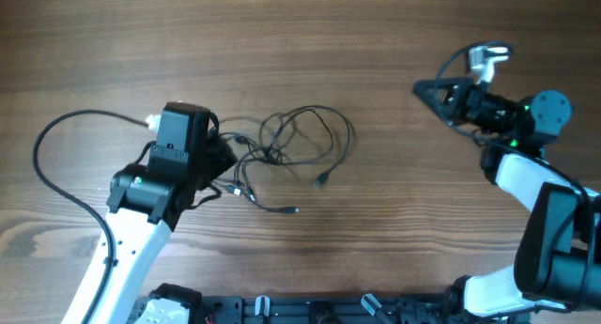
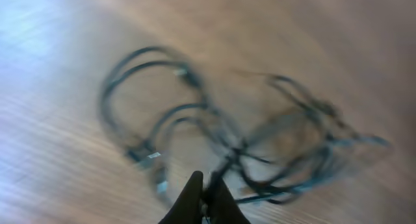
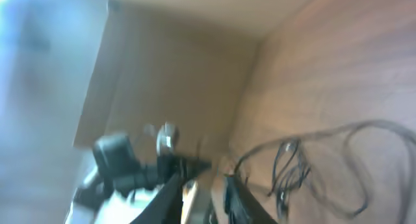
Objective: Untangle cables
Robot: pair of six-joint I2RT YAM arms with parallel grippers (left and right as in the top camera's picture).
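Left gripper: fingers clenched tip to tip. One thin strand runs right up to the tips. The wrist view is too blurred to tell whether it is pinched or only touched.

Right gripper: fingers parted, gap bare, grasping nothing.

The cables: one loose tangle of thin black cords, lying flat a little left of mid-desk. From the left fingers it spreads straight ahead, toward the right edge. The densest knot sits just beyond the tips and open loops lie further out. Long axis runs roughly left edge to right edge. A free plug end trails toward the near edge.

The left arm is at the tangle. The right gripper hangs well apart from it, out toward the far right corner, pointing back at the loops.

Judgement: separation turns on the right arm crossing to the loop side while the left anchors the knot side, then pulling along the long axis.

Desk: brown wood grain, otherwise bare. Beyond its edge is a pale panel, blurred.
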